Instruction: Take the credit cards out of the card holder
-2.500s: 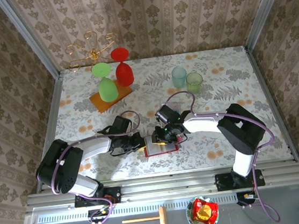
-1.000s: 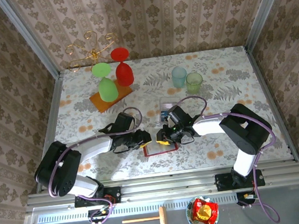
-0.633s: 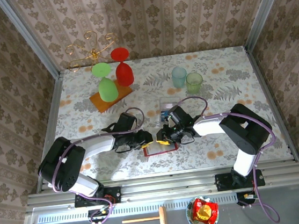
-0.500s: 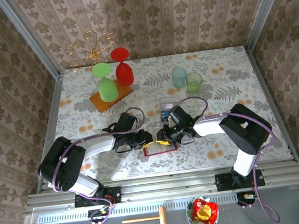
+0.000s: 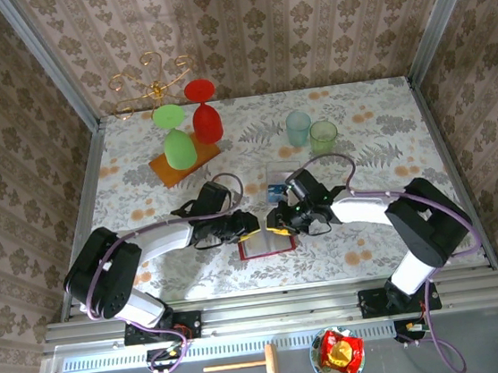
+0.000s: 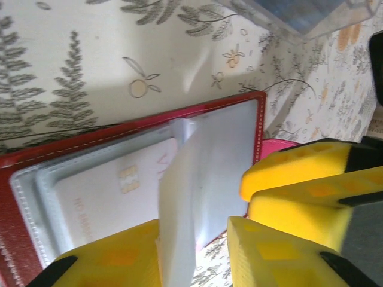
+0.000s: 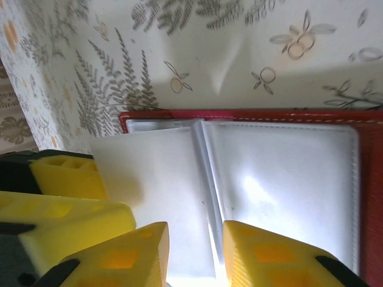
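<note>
Centrally, near the front edge of the flower-patterned table (image 5: 393, 188), the card holder (image 5: 263, 248) is laid open and flat, its red rim framing greyish clear pockets. It is flanked at its far edge by the left gripper (image 5: 251, 232) and the right gripper (image 5: 277, 227), whose yellow tips are brought close together, almost facing each other.

From the left wrist, the left gripper (image 6: 194, 242) is seen with its fingers set partly apart. A clear pocket leaf (image 6: 179, 203) is raised upright between them and lies against one finger (image 6: 116, 260), while a gap is left on the other side; a firm pinch cannot be made out. Beneath that leaf a pale card (image 6: 111, 191) with a small chip is seen tucked inside a pocket of the card holder (image 6: 90, 142). A yellow finger of the right arm is visible just beside the holder's corner.

From the right wrist, the right gripper (image 7: 194, 236) is likewise held slightly spread, poised over the fold where the pockets meet, with nothing clamped. The card holder (image 7: 371, 191) is spread below it, its pockets showing pale and glossy.

Just beyond the right gripper, a clear plastic box with something blue in it is stood on the table; what the blue thing is cannot be told. Farther back, a green glass (image 5: 177, 145) and a red glass (image 5: 205, 110) are stood on an orange board (image 5: 165, 172), and two tumblers (image 5: 299, 128) are set side by side, well apart from the holder.
</note>
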`<state>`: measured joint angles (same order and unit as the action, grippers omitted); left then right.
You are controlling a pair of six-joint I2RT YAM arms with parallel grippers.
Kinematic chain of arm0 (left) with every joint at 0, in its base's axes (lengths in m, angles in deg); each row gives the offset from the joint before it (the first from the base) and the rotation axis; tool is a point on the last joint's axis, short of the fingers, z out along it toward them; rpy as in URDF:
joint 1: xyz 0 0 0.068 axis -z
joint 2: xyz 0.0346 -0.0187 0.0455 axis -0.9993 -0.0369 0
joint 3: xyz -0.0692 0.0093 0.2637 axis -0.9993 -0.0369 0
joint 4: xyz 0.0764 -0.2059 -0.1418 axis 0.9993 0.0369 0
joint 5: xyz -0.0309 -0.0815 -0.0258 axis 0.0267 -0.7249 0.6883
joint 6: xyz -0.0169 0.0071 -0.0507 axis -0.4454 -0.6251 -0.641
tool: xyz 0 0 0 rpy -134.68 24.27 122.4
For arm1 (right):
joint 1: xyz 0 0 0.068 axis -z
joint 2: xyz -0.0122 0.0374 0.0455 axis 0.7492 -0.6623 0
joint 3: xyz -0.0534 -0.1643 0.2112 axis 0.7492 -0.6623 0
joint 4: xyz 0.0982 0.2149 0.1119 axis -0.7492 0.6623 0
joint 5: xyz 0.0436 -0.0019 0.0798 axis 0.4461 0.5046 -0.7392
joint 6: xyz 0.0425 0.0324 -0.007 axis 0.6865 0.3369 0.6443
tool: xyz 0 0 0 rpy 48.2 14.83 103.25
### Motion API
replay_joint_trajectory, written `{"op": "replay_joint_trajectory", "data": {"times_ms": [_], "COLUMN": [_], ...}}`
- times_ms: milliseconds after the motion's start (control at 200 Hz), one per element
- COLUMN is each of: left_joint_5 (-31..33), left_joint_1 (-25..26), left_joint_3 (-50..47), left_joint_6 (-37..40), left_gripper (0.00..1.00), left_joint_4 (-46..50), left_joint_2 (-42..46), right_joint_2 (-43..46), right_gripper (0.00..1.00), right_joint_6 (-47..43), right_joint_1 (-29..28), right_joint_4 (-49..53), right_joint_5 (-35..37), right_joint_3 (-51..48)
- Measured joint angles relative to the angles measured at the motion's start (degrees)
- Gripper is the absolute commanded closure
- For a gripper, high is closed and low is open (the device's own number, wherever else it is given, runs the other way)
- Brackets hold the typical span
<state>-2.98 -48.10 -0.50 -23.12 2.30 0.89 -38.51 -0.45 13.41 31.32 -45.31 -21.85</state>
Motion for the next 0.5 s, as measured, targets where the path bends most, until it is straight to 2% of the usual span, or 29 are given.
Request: {"op": "replay_joint_trajectory", "data": {"times_ms": [215, 500], "left_joint_5": [-0.7, -1.7], "left_joint_1": [1.0, 3.6], "left_joint_3": [3.5, 8.9], "left_joint_6": [0.0, 0.0], "left_gripper": [0.64, 0.61], "left_joint_4": [0.1, 0.0], "left_joint_2": [-0.6, -6.8], "right_joint_2": [5.5, 8.3], "right_gripper": [0.69, 0.68], "right_joint_6": [-6.3, -13.4], "right_joint_1": [2.5, 3.7], "right_joint_4": [11.2, 23.2], "right_joint_5": [4.9, 13.3], "right_joint_3": [2.8, 5.3]}}
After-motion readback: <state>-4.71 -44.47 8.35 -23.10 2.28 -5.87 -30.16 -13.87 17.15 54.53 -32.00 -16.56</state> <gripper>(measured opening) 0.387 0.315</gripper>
